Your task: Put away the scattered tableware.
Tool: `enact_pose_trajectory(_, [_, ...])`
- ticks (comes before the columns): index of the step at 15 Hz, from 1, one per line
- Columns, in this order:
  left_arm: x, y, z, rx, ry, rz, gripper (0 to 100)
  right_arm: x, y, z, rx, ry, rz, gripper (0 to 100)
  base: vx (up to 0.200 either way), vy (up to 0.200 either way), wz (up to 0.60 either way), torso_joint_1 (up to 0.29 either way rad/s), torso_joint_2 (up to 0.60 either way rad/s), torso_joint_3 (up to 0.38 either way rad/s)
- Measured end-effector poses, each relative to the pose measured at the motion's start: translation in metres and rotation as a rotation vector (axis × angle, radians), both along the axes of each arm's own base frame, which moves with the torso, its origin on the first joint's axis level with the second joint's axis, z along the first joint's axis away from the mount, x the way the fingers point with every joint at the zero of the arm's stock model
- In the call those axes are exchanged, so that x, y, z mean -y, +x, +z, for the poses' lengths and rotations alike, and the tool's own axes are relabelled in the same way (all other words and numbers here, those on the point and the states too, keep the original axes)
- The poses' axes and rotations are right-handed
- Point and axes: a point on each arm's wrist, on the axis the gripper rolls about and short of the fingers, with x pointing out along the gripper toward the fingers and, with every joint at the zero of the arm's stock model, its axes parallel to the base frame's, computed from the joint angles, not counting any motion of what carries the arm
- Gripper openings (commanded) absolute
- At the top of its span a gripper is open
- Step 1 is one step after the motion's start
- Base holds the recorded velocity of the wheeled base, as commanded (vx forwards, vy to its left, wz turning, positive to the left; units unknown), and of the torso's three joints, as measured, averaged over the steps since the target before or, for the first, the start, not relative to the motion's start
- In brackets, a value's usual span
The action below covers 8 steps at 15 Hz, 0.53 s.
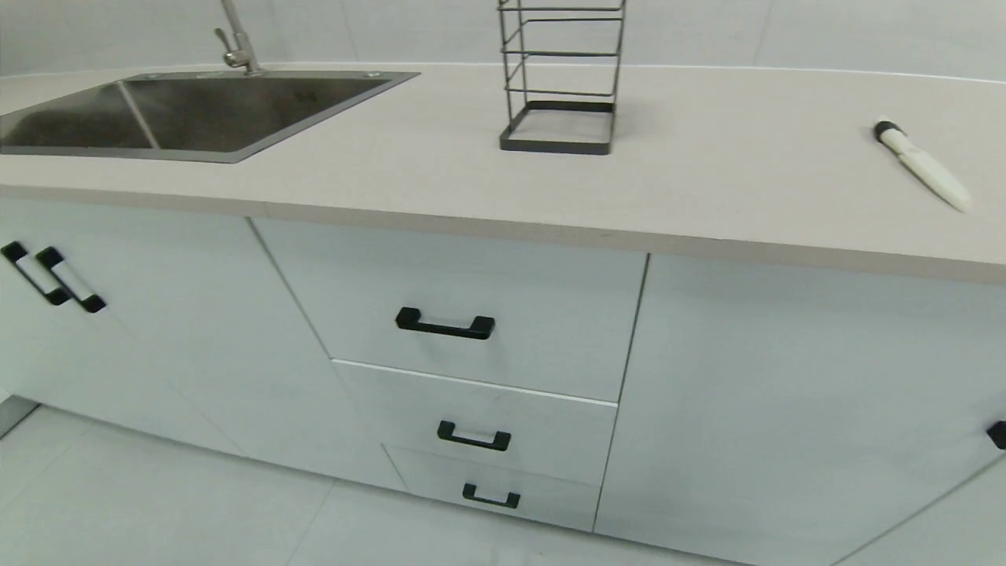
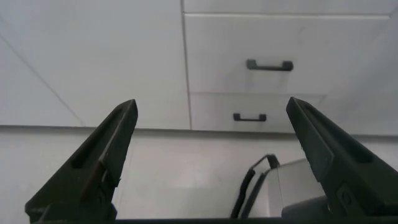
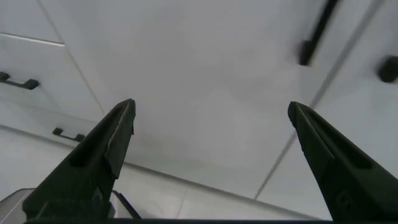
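**Item:** one slim utensil point(image 1: 921, 165) with a cream-white body that tapers to a blunt point and a black cap at its far end. It lies flat and slantwise on the pale surface point(image 1: 747, 157), far to the right, with its tapered end nearer the front edge. It is well apart from everything else.

**Black wire rack** point(image 1: 559, 79): upright and open-sided, on a rectangular base frame. It stands at the back middle of the surface, well left of the utensil.

**Steel sink** point(image 1: 118, 154): set into the surface at the left, with a faucet point(image 1: 236, 43) behind it. A small dark mark on its far wall is too small to read.

**Below the surface:** three stacked drawers point(image 1: 471, 369) with black handles, and pale cabinet doors point(image 1: 786, 409) on either side.

**Left gripper** point(image 2: 211, 106): low before the drawers, above the floor point(image 2: 186, 162). Its fingers point(image 2: 106, 155) are spread wide and hold nothing.

**Right gripper** point(image 3: 211, 104): before a cabinet door, its fingers likewise spread wide and empty.
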Motion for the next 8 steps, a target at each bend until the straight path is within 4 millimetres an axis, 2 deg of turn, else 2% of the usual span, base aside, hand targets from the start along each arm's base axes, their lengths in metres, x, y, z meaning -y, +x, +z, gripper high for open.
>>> enact_pose_trajectory(6, [-0.001, -0.017, -0.011, 0.147, 0.071, 0.175, 100, 0.000, 0.000, 0.000, 0.000, 0.003, -0.002, 100, 0.000, 0.000, 0.00, 0.000, 0.00, 0.000])
enact_pose_trajectory(8, [-0.001, -0.019, -0.012, 0.164, 0.062, 0.168, 100, 0.000, 0.000, 0.000, 0.000, 0.003, -0.002, 100, 0.000, 0.000, 0.00, 0.000, 0.00, 0.000])
